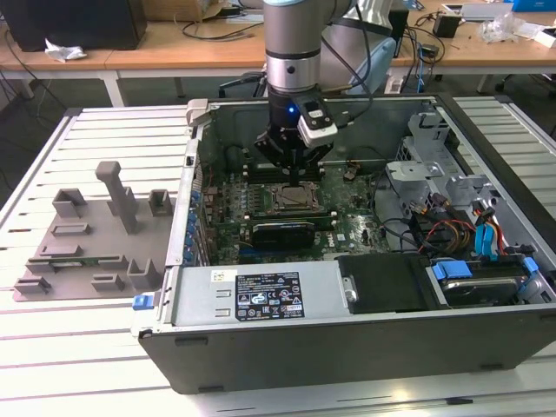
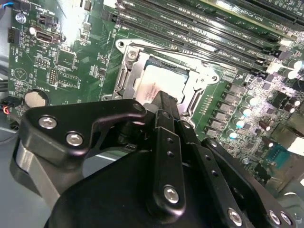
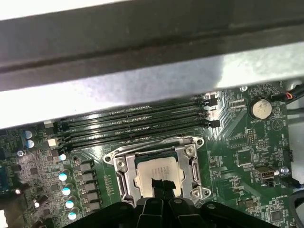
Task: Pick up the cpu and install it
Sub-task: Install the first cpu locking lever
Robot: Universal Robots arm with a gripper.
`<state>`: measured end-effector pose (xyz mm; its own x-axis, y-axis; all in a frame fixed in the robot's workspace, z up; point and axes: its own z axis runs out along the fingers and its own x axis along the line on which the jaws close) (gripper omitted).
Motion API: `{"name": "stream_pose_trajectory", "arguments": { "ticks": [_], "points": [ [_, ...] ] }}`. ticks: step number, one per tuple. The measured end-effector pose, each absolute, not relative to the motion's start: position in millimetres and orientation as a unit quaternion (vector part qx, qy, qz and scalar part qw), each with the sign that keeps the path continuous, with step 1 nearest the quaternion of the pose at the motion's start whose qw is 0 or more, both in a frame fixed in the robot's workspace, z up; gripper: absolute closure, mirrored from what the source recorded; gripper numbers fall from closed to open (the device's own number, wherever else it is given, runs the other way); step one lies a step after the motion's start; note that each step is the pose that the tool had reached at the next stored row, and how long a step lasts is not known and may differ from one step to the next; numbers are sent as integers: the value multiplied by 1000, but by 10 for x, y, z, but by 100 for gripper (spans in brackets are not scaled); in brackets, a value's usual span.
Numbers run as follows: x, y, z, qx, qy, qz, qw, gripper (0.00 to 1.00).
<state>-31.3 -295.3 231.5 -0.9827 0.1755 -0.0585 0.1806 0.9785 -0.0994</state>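
Open computer case (image 1: 365,347), pincer (image 1: 294,176) partly hiding socketed cpu (image 3: 156,172).

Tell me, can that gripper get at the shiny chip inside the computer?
Probably yes: the gripper hangs right above the cpu in its socket frame, and nothing lies between them.

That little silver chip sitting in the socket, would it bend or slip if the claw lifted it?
The cpu looks flat and metal-topped, so probably stiff. Its shiny top may be slippery. It lies flat in the socket frame, so it is unlikely to roll.
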Motion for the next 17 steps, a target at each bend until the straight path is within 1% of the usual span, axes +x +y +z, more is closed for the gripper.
{"name": "stream_pose_trajectory", "arguments": {
  "ticks": [11, 17],
  "points": [
    [-306, -3051, 2315, 52, 997, -51, 27, 89],
    [-306, -3055, 2347, 32, 998, -51, 28, 89]
  ]
}}
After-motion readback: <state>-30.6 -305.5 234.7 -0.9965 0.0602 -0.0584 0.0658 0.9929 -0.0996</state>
